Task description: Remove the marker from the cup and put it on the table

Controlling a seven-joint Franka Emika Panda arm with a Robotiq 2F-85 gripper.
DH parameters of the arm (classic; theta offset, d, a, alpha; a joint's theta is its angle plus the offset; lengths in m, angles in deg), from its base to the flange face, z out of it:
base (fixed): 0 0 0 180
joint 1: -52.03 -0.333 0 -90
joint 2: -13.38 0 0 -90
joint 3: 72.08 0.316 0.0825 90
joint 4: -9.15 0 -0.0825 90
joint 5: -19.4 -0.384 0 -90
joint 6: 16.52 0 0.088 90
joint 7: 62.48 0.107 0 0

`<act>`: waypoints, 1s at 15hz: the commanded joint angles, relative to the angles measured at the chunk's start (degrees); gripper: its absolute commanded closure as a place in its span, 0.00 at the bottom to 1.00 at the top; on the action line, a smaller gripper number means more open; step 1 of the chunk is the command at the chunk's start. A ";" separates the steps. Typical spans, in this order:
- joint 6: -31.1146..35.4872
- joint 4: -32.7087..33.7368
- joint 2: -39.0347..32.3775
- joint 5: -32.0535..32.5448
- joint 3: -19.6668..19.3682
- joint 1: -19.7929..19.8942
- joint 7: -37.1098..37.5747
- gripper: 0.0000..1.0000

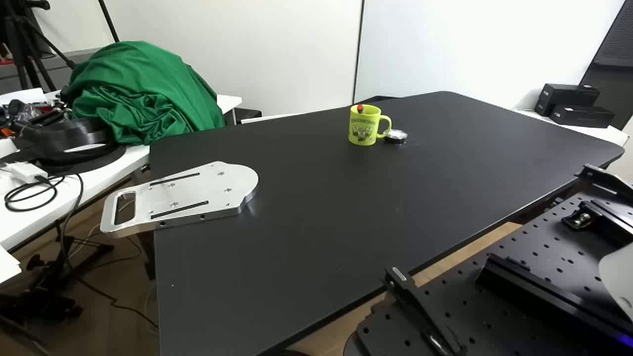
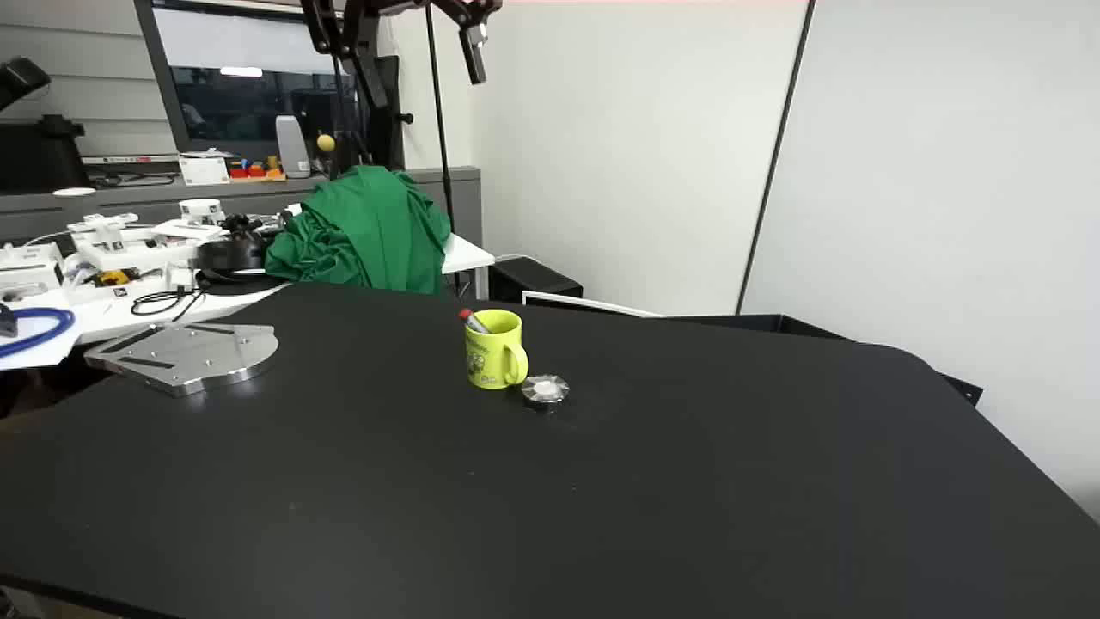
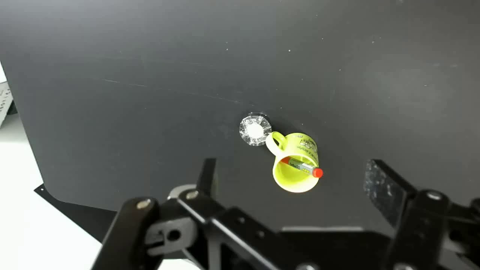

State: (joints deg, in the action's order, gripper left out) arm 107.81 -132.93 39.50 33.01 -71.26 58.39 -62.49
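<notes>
Wide and empty, the pincer (image 3: 297, 183) hangs above the surface (image 2: 730, 473), where a red-tipped marker (image 3: 302, 166) leans inside a yellow-green cup (image 2: 492, 359). The approach appears in hand; the next move calls for descending around the marker's protruding end.

The black desk (image 1: 316, 217) carries an upright yellow-green cup (image 1: 362, 127). Just beside the cup sits a small round object (image 3: 255, 130). On the cup's opposite side, well apart, lies a metal plate (image 1: 198, 190).
</notes>
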 commanded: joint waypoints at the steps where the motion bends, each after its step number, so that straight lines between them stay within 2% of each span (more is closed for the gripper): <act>1: -0.23 0.13 -0.02 0.32 -0.64 -0.73 0.26 0.00; 10: -0.22 0.13 -0.01 0.32 -0.64 -0.73 0.26 0.00; 13: 1.26 3.65 -4.73 3.01 -0.29 -0.16 -0.11 0.00; 15: 4.74 5.83 -8.13 5.36 0.32 0.01 1.05 0.00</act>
State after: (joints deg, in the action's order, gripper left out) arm 109.70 -131.87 37.37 35.34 -71.29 58.33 -62.66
